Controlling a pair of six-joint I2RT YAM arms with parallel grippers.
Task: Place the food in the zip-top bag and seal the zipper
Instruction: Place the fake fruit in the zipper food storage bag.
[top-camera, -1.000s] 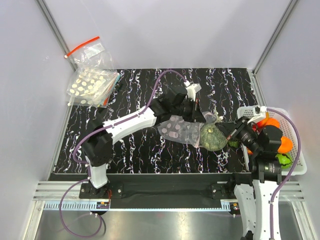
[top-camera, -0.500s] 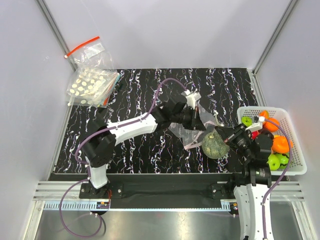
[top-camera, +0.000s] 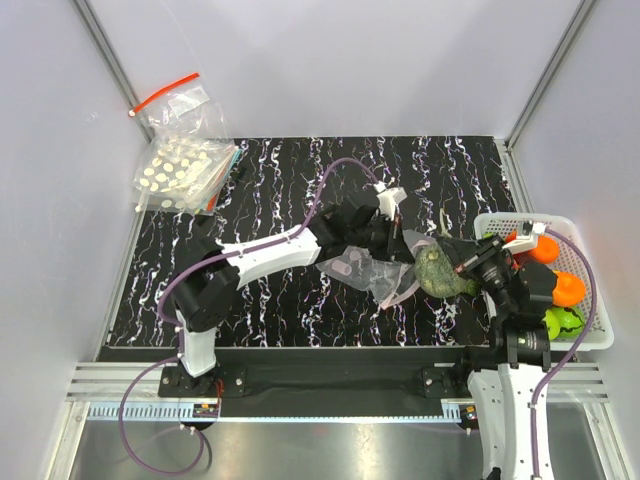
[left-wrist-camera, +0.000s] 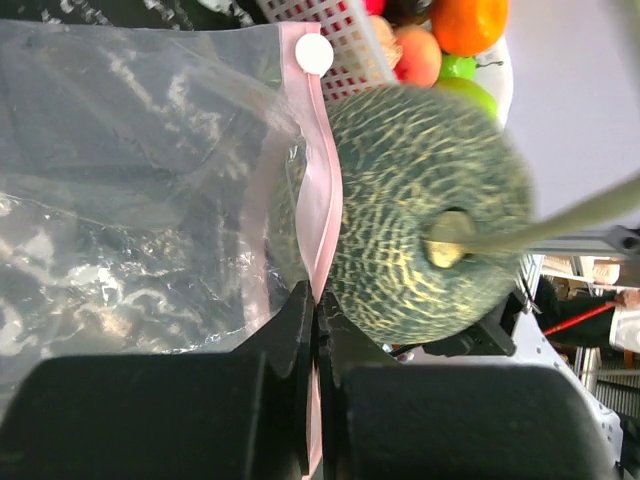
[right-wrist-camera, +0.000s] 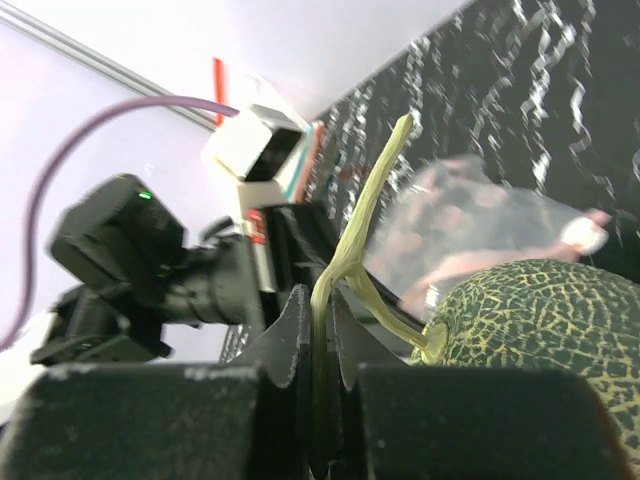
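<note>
The dark green netted lump (top-camera: 440, 270) hangs by its pale stem (right-wrist-camera: 372, 210) from my right gripper (top-camera: 468, 262), which is shut on that stem (right-wrist-camera: 320, 310). The lump sits right against the mouth of the clear zip-top bag (top-camera: 365, 270). My left gripper (top-camera: 405, 243) is shut on the bag's pinkish zipper strip (left-wrist-camera: 322, 200) and holds the mouth edge up beside the lump (left-wrist-camera: 420, 210). In the left wrist view (left-wrist-camera: 318, 300) the jaws pinch the strip. The bag's body (left-wrist-camera: 140, 180) looks empty. The smaller orange-red piece is not to be made out.
A white basket (top-camera: 592, 340) with round orange and green fruits stands at the right edge, close behind my right arm. A stack of white-dotted bags (top-camera: 180, 172) and a clear bag with a red strip (top-camera: 178, 100) lie at the far left.
The lump has moved slightly right against the bag's mouth. The bag has spread out to the left under my left gripper. Both grippers have stayed shut.
</note>
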